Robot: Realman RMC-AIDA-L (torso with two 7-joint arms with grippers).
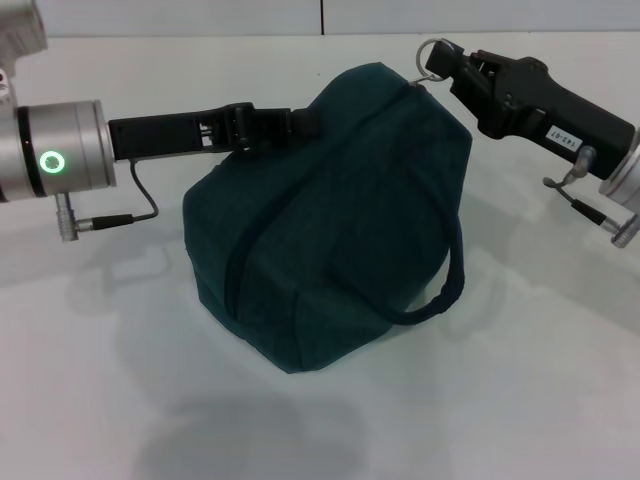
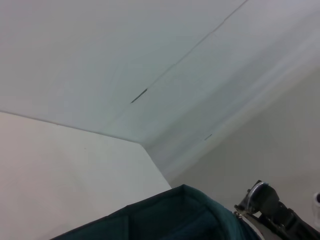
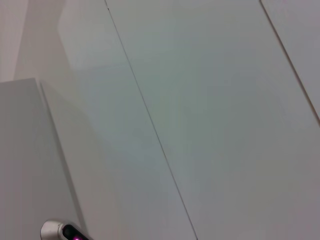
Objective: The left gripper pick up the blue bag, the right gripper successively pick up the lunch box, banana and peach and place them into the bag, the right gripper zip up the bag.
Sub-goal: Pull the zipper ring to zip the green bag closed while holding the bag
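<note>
Centrally, left gripper [image 1: 300, 123] clamped on upper edge of blue bag [image 1: 330, 220], right gripper [image 1: 440, 62] pinching metal ring zipper pull [image 1: 432, 52], matte teal fabric, slumped boxy form on white table [image 1: 100, 380], loop handle [image 1: 445, 285] drooping, contents hidden.

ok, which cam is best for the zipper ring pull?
Head view: the ring pull sits at the right gripper tip, above the blue bag. The left wrist view shows it small at the frame edge. The right wrist view shows none of it.
</note>
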